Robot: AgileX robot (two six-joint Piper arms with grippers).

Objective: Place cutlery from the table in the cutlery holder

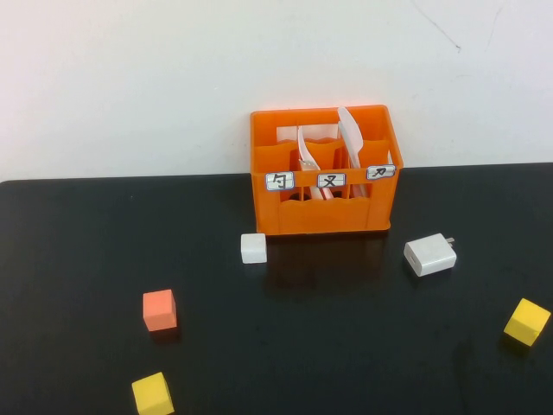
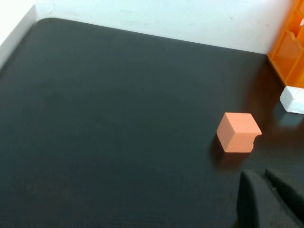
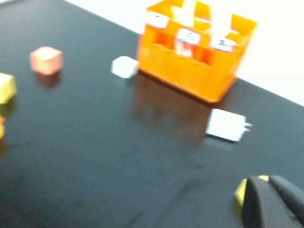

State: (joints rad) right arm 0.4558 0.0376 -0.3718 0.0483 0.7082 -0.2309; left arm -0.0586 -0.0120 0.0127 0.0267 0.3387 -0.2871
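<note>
Neither arm reaches into the raised camera's view; both are drawn back toward the robot's own side, out of sight from up there. Only the wrist cameras catch them. The left gripper (image 2: 266, 202) shows as two dark fingers (image 2: 249, 202) at the lower edge of its own camera's picture, pressed together with only a thin seam between them, holding nothing, hanging a little above the black surface (image 2: 118, 118). The right gripper (image 3: 270, 202) looks much the same: dark fingers (image 3: 259, 204) brought together, jaws closed and empty, poised above the surface on the robot's right side. Neither one touches anything.
</note>
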